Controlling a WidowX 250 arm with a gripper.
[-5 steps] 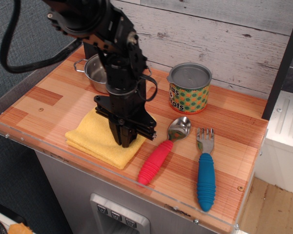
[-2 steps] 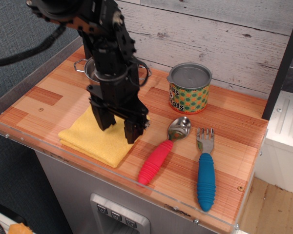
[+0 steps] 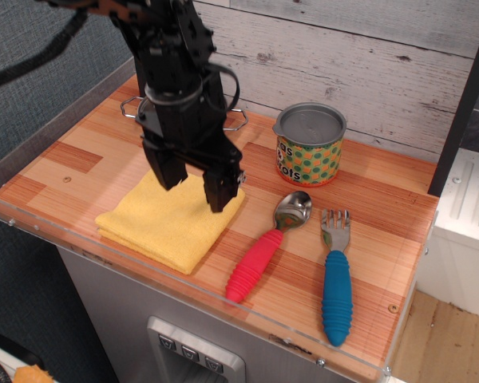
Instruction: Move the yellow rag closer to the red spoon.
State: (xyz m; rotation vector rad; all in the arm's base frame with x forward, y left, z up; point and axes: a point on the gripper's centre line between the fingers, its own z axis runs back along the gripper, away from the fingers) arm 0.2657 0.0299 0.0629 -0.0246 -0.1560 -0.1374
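Task status: the yellow rag [image 3: 168, 225] lies flat on the wooden tabletop [image 3: 64, 159], near the front-left edge, folded to a rough square. Its right corner sits close to the red spoon [image 3: 267, 246] without touching it; a narrow strip of bare wood shows between the cloth edge and the spoon's ribbed handle. The spoon lies diagonally, bowl toward the back, handle toward the front, with a blue-handled fork [image 3: 335, 279] just to its right. In my judgement the rag is already near the spoon, so the move looks largely or wholly accomplished; what remains, if anything, is a small further shift to the right and clearing the arm away.

End effector condition: the end effector [image 3: 191, 182] has its two fingers spread apart with nothing between them. It grips no cloth. The fingertips hang above the rear portion of the rag; whether they brush the fabric cannot be confirmed from this angle.

Arm pose: the black arm comes in from the upper left and points the end effector nearly straight down. It blocks most of a steel pot [image 3: 136, 108] behind it. A patterned tin [image 3: 309, 145] stands at the back, well clear.
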